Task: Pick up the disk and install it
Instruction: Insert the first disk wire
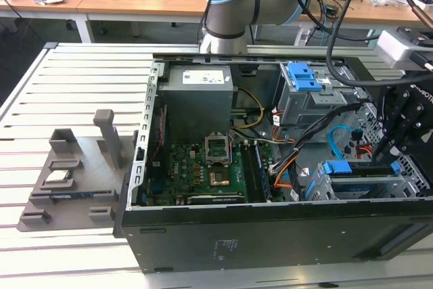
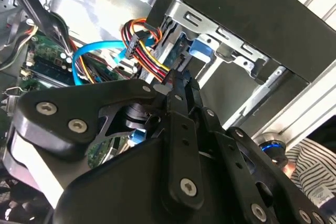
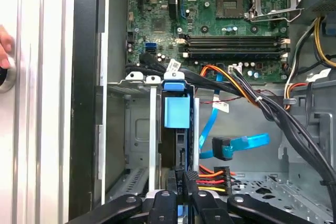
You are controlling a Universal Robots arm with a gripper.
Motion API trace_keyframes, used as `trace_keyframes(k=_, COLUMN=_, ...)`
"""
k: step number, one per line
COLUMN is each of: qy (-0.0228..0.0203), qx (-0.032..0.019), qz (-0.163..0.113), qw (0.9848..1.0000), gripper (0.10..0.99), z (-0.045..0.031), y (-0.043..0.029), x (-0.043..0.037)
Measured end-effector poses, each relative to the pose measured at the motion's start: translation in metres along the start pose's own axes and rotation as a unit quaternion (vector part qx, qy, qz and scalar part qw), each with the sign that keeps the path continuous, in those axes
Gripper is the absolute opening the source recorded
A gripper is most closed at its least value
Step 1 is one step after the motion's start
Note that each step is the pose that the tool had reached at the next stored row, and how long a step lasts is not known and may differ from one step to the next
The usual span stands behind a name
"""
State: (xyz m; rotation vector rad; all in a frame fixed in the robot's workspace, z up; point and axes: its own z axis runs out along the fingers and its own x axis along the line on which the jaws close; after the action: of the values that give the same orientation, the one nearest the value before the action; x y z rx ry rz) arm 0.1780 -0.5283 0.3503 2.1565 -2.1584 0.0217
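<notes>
So from where I was driving, the gripper was parked right at the drive cage, jaws pinched on the disk. The disk sat edge-on in the cage's slot, its blue frame tab at the end away from the jaws, toward the motherboard. Its long axis ran straight out from the fingertips into the cage, so everything hinged on that line staying true. The SATA cable lay just beside the cage.

The computer case lies open on the bench, a parts holder at the exterior view's left, the disk standing in the case's drive cage.
</notes>
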Motion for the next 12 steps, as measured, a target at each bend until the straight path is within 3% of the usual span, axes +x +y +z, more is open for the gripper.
trace_keyframes(k=6, qy=-0.0013, qx=-0.0015, qz=0.020, qw=0.9998, gripper=0.173, z=0.0027, y=-0.0005, x=-0.0001)
trace_keyframes(k=12, qy=-0.0015, qx=-0.0016, qz=0.022, qw=0.9998, gripper=0.173, z=0.0056, y=-0.0025, x=-0.0044)
